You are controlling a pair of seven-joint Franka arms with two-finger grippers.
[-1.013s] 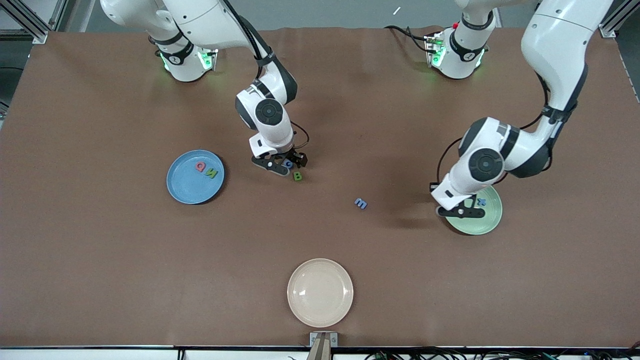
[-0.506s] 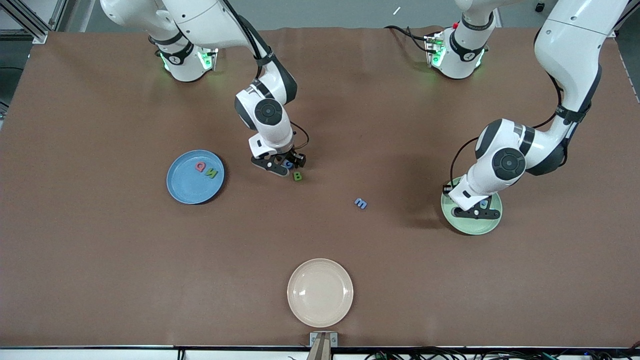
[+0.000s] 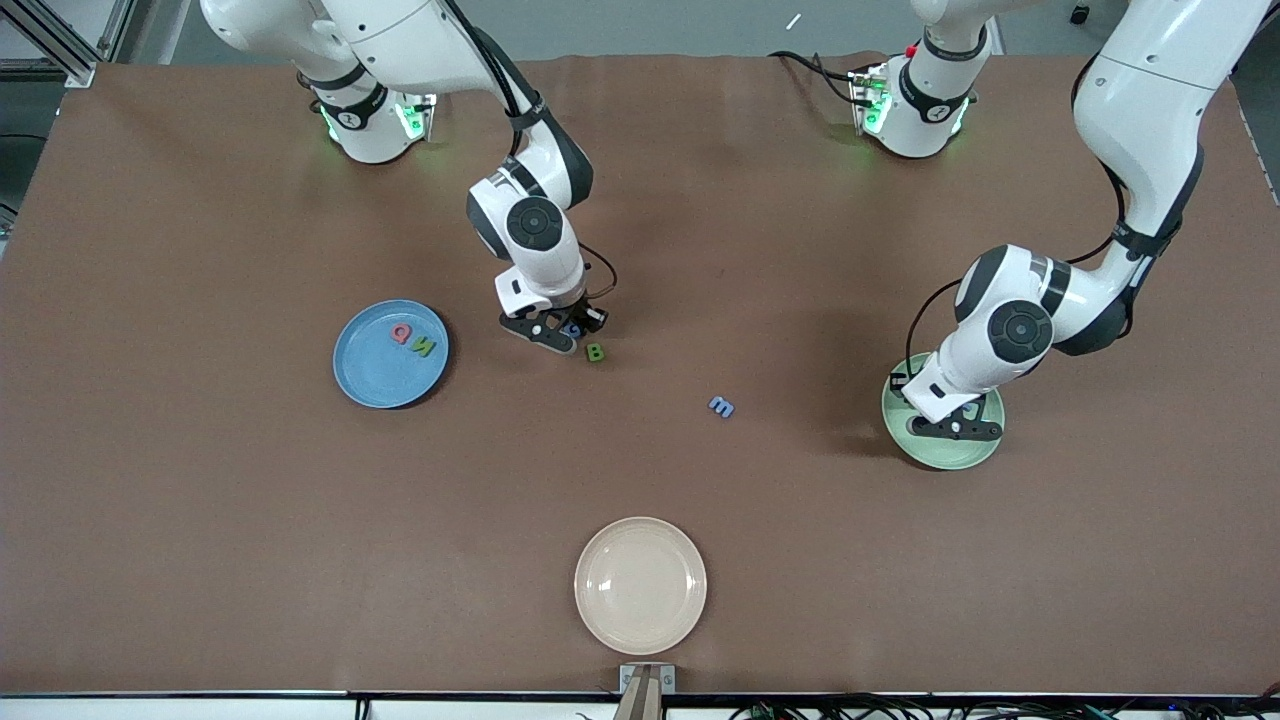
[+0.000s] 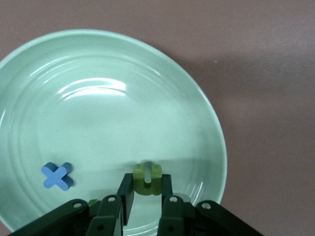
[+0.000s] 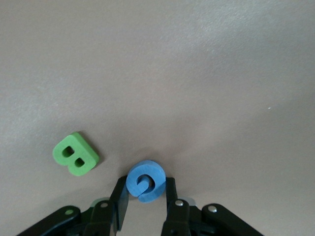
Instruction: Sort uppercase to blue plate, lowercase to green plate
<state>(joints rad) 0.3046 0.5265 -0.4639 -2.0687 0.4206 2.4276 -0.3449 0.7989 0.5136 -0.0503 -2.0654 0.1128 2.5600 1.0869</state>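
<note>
uppercase q and n lie on blue plate; right end effector pinches g, b remaining; left end effector grips green n over green plate beside x; m stays on worktop.

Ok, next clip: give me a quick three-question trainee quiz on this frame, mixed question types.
1. True or false: the right gripper is shut on the blue G.
2. Which letters lie on the blue plate? A) pink Q and green N B) green B and blue m
3. Fill in: the left gripper holds the green n over the ___ plate.

Key: 1 true; 2 A; 3 green.
</note>
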